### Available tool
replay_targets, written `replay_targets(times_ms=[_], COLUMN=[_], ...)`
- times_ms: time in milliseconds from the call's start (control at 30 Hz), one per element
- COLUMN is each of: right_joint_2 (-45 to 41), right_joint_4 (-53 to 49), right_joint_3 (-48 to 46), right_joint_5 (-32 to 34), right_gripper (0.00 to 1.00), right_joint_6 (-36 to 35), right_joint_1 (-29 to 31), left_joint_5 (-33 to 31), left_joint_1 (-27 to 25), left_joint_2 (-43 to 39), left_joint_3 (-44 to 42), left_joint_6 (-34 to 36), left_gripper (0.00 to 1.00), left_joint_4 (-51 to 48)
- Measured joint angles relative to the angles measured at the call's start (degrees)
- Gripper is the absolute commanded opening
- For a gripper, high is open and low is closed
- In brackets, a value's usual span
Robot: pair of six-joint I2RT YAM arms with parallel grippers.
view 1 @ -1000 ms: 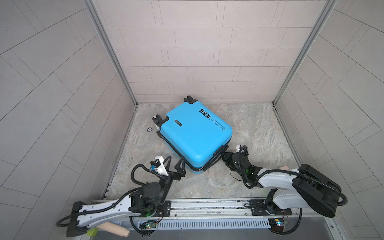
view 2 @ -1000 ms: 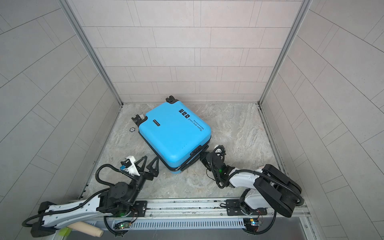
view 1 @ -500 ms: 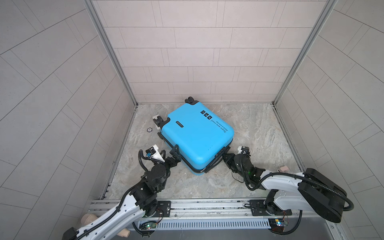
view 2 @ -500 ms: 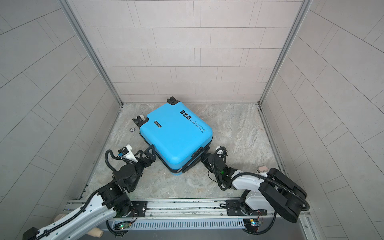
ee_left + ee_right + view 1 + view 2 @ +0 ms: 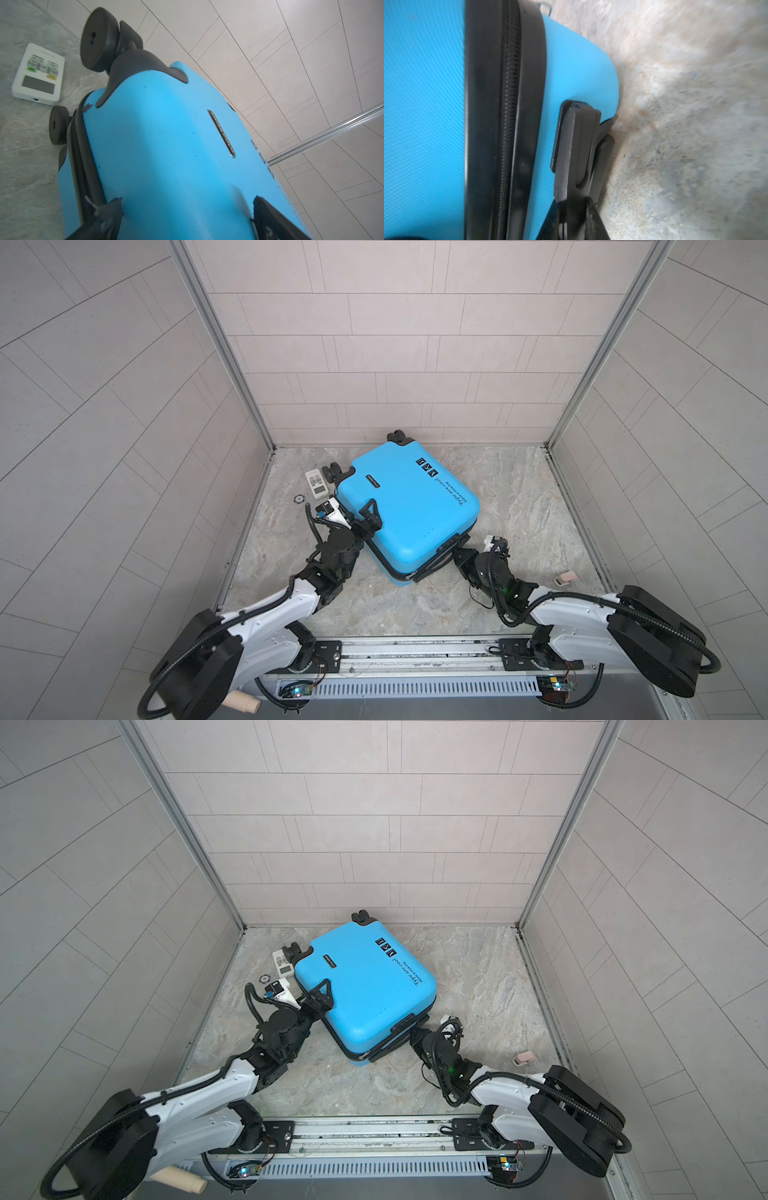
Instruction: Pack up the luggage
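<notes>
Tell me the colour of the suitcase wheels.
Black wheels, seen best in the left wrist view.

Back-left on the grey marbled floor (image 5: 519,497) I've got a white remote (image 5: 317,484) (image 5: 282,964) (image 5: 38,74), face up, display + btns showing, one green key, one yellow. Small round token (image 5: 299,498) (image 5: 263,978) lies just beside it, twd the left wall. Far right, nr the front: a little beige item (image 5: 565,578) (image 5: 523,1058), too small to ID. Cream cylinder (image 5: 243,700) (image 5: 178,1179) past the floor's front edge, left side. Pale tiled walls (image 5: 395,344) on 3 sides.
</notes>
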Motion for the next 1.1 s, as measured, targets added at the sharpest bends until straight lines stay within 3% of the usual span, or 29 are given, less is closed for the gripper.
replay_targets(times_ms=[367,533,700,933,1100], right_joint_2=[-7.8,-7.8,-8.0,-7.9,-7.6], right_joint_4=[-10.7,-13.3,-15.1,-16.4,-16.8], right_joint_3=[-0.7,0.5,1.3,1.9,2.3], right_joint_5=[7.6,7.9,7.4,7.2,7.2], right_gripper=[0.0,0.0,0.0,0.0,0.0], right_joint_6=[3.1,3.5,3.4,3.3,3.2], right_joint_1=[-0.6,-1.5,-1.7,-1.8,-1.8], left_joint_5=[10.1,12.5,12.8,7.8,4.4], left_joint_1=[1.9,2.5,1.9,-1.7,-6.8], left_joint_2=[21.8,25.2,21.5,5.1,-4.5], left_joint_3=[14.8,17.2,16.5,15.4,15.4], left_joint_6=[0.5,0.6,2.2,6.3,4.6], left_gripper=[0.96,0.95,0.92,0.92,0.89], left_joint_4=[8.9,10.8,5.1,-17.2,-32.6])
